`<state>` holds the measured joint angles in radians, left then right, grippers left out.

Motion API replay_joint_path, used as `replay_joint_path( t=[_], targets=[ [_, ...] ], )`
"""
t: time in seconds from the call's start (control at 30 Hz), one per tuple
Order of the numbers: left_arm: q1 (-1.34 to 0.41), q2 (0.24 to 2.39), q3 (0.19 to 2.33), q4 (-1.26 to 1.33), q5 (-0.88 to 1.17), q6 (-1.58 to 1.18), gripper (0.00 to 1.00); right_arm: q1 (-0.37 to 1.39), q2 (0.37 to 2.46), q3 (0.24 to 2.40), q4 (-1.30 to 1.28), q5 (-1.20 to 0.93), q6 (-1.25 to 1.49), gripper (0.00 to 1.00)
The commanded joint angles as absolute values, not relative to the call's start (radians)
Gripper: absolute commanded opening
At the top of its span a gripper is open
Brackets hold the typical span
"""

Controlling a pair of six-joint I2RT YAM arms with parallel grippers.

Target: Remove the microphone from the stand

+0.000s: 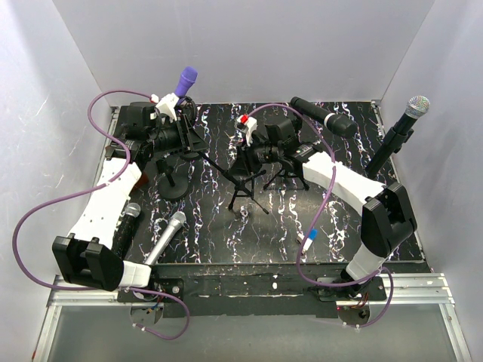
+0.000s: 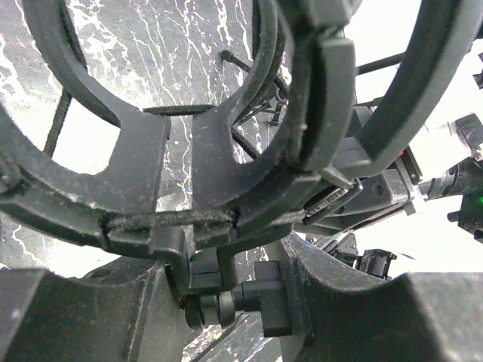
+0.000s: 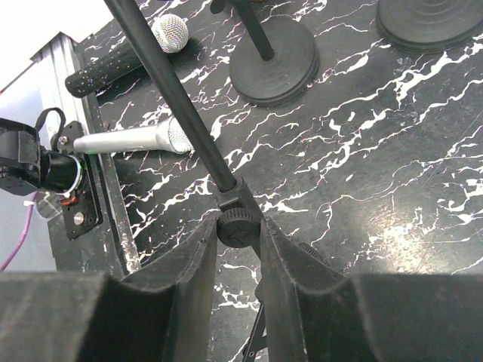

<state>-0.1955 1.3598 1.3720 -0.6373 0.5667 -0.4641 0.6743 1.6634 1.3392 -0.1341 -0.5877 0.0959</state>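
A purple-headed microphone [image 1: 186,81] stands tilted at the back left, just above my left gripper [image 1: 175,138]. My left gripper [image 2: 226,302] is shut on the pivot joint [image 2: 219,290] of a black shock mount [image 2: 151,181]. The mount's rings look empty in the left wrist view. My right gripper [image 1: 259,153] is shut on the round knob [image 3: 239,226] of the black tripod stand [image 1: 243,185], where its boom pole [image 3: 170,83] begins. In the right wrist view my right gripper [image 3: 240,235] has a jaw on each side of that knob.
A silver microphone [image 1: 167,235] and a black one [image 1: 128,226] lie at the front left, both also in the right wrist view [image 3: 132,139] [image 3: 121,56]. A black microphone [image 1: 321,115] is held up on a small tripod stand at the back. Another [image 1: 404,124] stands on a stand at the right. Round stand bases [image 3: 273,53] sit nearby.
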Motion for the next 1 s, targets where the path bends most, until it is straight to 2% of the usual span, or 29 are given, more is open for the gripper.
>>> replay_joint_path(
  t=[0.0,0.07,0.13,0.23,0.27,0.4,0.5,0.67,0.77,0.87,0.97],
  targets=[
    [-0.193,1.328,1.388,-0.603,0.617,-0.465,0.00,0.672,1.646,1.362,-0.112,-0.618,0.103,0.31],
    [-0.195,1.327,1.391,-0.601,0.618,-0.460,0.00,0.670,1.654,1.376,-0.112,-0.618,0.095,0.24],
    [-0.195,1.324,1.393,-0.601,0.618,-0.459,0.00,0.670,1.664,1.388,-0.121,-0.618,0.077,0.23],
    [-0.193,1.327,1.394,-0.601,0.618,-0.453,0.00,0.672,1.675,1.400,-0.143,-0.608,0.051,0.32],
    [-0.192,1.327,1.394,-0.601,0.618,-0.451,0.00,0.670,1.677,1.401,-0.146,-0.606,0.042,0.31],
    [-0.193,1.327,1.396,-0.603,0.620,-0.446,0.00,0.670,1.666,1.391,-0.158,-0.644,-0.049,0.11],
    [-0.193,1.327,1.399,-0.604,0.626,-0.439,0.00,0.687,1.619,1.344,-0.150,-0.719,-0.251,0.03],
    [-0.192,1.339,1.419,-0.607,0.641,-0.430,0.00,0.727,1.493,1.235,-0.167,-0.779,-0.749,0.01],
    [-0.193,1.342,1.420,-0.601,0.646,-0.431,0.00,0.762,1.378,1.039,0.066,-0.769,-1.059,0.01],
    [-0.193,1.344,1.422,-0.600,0.650,-0.430,0.00,0.787,1.344,0.942,0.104,-0.791,-1.424,0.01],
    [-0.193,1.347,1.427,-0.603,0.647,-0.428,0.00,0.790,1.342,0.856,0.285,-0.831,-1.598,0.01]
  ],
)
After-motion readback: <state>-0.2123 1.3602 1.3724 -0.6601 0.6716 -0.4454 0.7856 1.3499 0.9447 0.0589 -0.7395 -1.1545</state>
